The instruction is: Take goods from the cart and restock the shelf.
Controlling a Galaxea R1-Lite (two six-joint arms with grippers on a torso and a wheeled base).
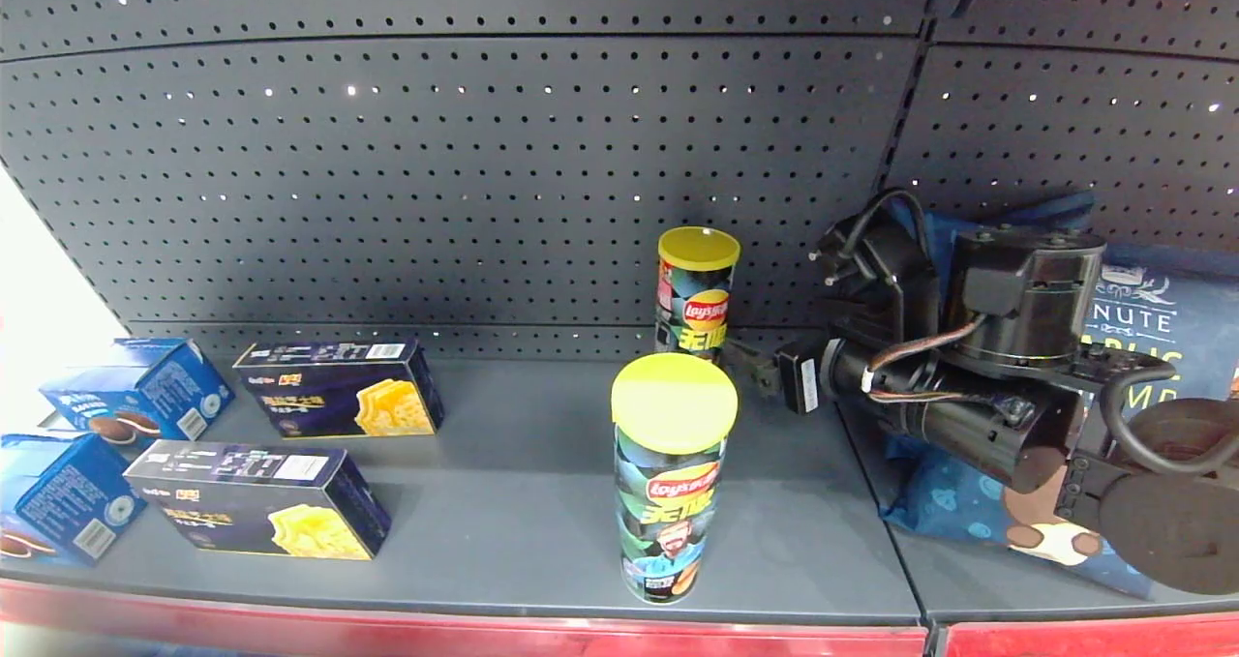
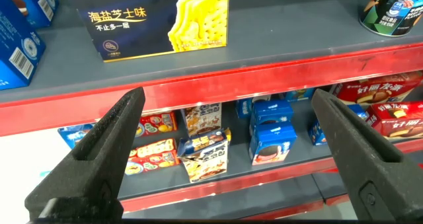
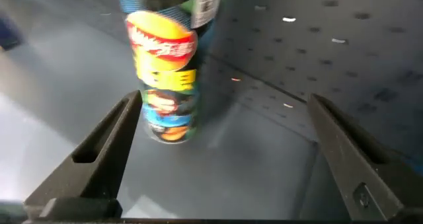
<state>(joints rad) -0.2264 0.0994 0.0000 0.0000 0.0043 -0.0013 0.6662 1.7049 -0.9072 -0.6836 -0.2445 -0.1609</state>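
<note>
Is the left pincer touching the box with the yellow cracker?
Apart. The left wrist view shows the open left pincer out before the red shelf edge, the cracker box farther back.

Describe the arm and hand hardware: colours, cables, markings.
Right arm: black cylindrical joint housings, looped black cables, a brown-and-white wire bundle, small white label near the wrist. Left hand and right hand: each two matte black, textured, wedge-shaped fingers with a rectangular notch.
</note>
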